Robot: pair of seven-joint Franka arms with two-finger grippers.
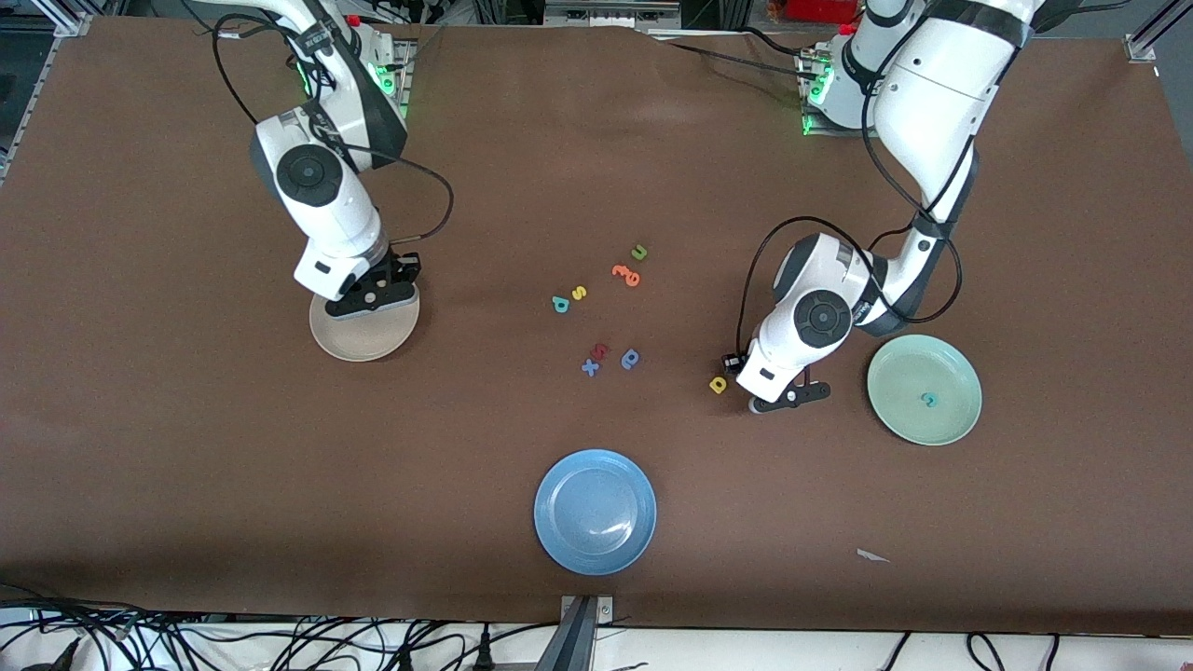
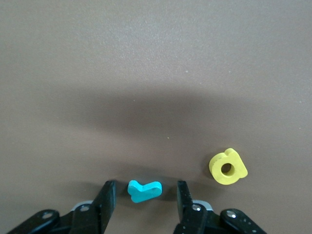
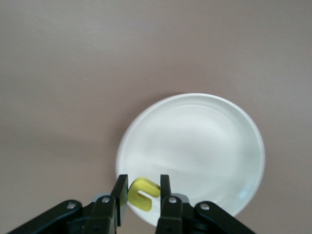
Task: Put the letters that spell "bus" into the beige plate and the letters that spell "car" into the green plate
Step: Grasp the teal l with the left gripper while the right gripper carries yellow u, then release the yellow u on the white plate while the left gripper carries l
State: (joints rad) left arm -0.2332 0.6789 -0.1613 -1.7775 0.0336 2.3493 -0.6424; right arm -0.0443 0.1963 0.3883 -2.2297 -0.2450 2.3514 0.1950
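In the right wrist view my right gripper is shut on a yellow "u", held over the rim of the beige plate. The front view shows that gripper above the plate. My left gripper is down at the table, open, with its fingers on either side of a teal "r" and a gap on each side. A yellow "a" lies beside it. The green plate holds a teal "c". A yellow "s" and a teal "b" lie mid-table.
Mid-table also lie a green "u", orange letters, a small red letter, a blue "x" and a darker blue rounded letter. A blue plate sits nearer the front camera. A paper scrap lies near the front edge.
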